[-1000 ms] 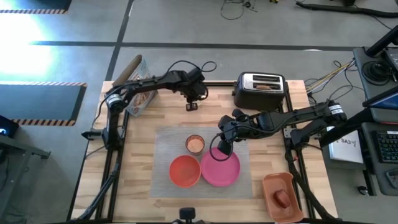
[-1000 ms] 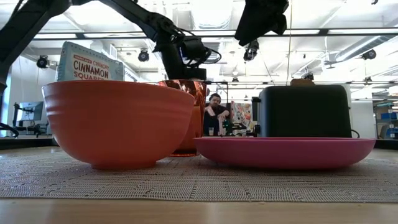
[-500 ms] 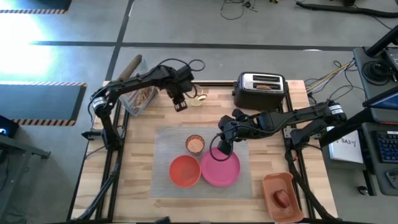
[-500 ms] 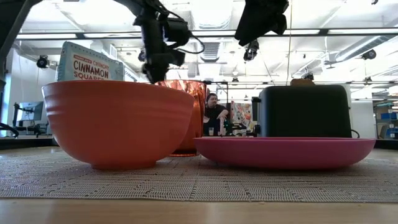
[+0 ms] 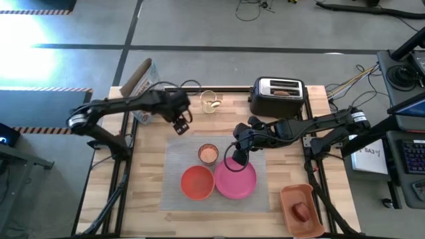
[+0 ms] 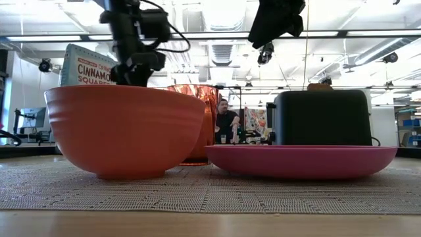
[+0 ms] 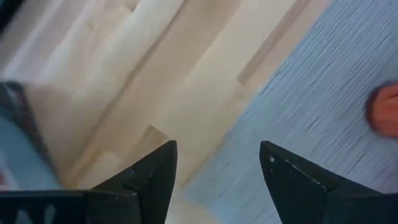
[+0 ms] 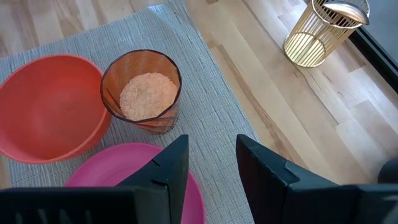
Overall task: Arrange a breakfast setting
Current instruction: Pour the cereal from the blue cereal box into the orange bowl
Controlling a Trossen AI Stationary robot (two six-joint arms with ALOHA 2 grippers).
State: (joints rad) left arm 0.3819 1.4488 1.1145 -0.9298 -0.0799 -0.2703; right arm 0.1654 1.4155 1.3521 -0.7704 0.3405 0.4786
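On the grey mat (image 5: 179,192) rest a red-orange bowl (image 5: 198,182), a pink plate (image 5: 236,180) and a clear cup (image 5: 208,154) holding orange powder. My left gripper (image 5: 179,125) hangs open and holds nothing, over bare wood by the mat's far left corner (image 7: 292,93). My right gripper (image 5: 238,157) hovers open above the plate's far rim (image 8: 124,186), beside the cup (image 8: 143,93), touching nothing. A toast slice (image 5: 282,93) sticks up in the toaster (image 5: 277,97). An oblong reddish-brown item lies in the orange tray (image 5: 292,196).
A gold wire holder (image 5: 210,101) stands on the wood left of the toaster and shows again in the right wrist view (image 8: 320,31). A cereal box (image 5: 143,89) leans at the far left corner. The tray sits at the near right corner. Bare wood rings the mat.
My left gripper has swung from the gold wire holder toward the table's left and near edges, rolling about its own axis, and now hangs by the mat's far left corner. The holder, hidden under the arm before, shows uncovered.
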